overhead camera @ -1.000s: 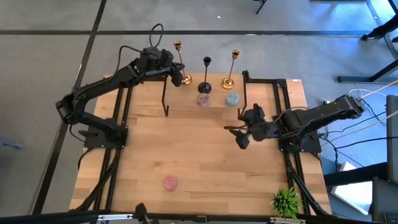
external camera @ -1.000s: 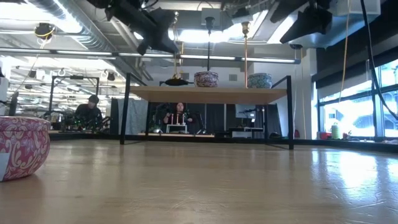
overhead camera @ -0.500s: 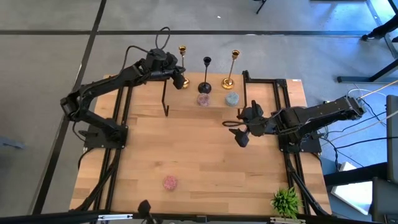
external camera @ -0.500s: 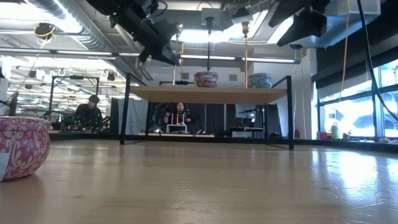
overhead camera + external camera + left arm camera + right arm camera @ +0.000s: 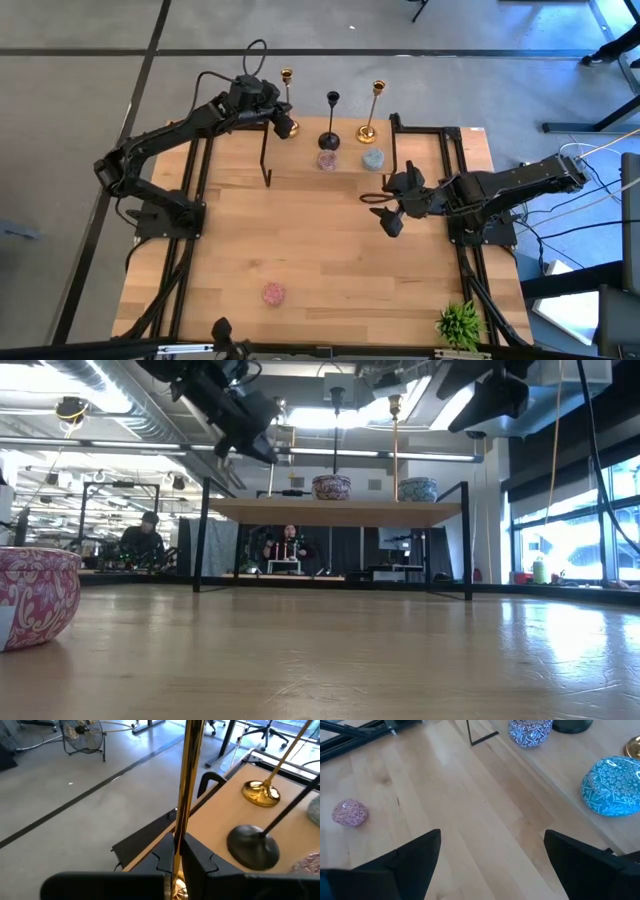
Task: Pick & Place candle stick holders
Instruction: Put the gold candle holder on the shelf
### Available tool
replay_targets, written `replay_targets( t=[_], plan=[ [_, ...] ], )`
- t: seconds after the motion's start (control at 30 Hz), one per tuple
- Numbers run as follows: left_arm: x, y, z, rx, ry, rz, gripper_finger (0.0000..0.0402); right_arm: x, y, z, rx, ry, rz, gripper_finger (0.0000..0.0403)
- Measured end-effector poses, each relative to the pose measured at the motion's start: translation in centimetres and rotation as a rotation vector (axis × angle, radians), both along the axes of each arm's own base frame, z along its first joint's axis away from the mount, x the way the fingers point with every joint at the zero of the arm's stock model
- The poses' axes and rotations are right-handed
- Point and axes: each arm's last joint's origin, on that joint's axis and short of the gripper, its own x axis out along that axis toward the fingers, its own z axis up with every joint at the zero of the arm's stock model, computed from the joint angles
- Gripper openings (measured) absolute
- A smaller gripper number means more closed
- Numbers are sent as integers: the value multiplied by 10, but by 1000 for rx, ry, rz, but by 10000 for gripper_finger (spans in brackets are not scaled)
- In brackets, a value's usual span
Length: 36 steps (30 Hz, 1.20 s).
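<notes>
Left hand pinching a gold candlestick at the far edge of a wooden counter.

The left hand (image 5: 283,126) is pressed tight on the slim stem of a shiny gold candle stick holder (image 5: 187,795), gripping it about midway up, above the raised wooden shelf (image 5: 420,160) along the far edge. On that shelf stand a tall black candle stick holder on a round base (image 5: 330,138), a second shiny gold candle stick holder (image 5: 369,130), a squat round purple holder (image 5: 327,160) and a squat round light blue holder (image 5: 372,158) just beside it. A squat round pink holder (image 5: 274,293) sits alone near the front edge. The right hand (image 5: 372,203) hovers spread and empty toward the right edge, near the shelf.
</notes>
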Motion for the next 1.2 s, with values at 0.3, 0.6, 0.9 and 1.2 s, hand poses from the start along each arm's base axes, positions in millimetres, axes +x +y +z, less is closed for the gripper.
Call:
replay_targets(
  t=[0.3,0.6,0.9,1.2],
  plan=[
    [0,0,0,6,1,-4,12,0,0,0,9,-8,-7,358],
    [0,0,-1,-8,9,-18,17,0,0,0,9,-8,-7,358],
    [-1,-1,-2,-10,24,-24,35,0,0,0,9,-8,-7,358],
    [-1,-1,-4,-13,44,-22,45,0,0,0,9,-8,-7,358]
  ],
)
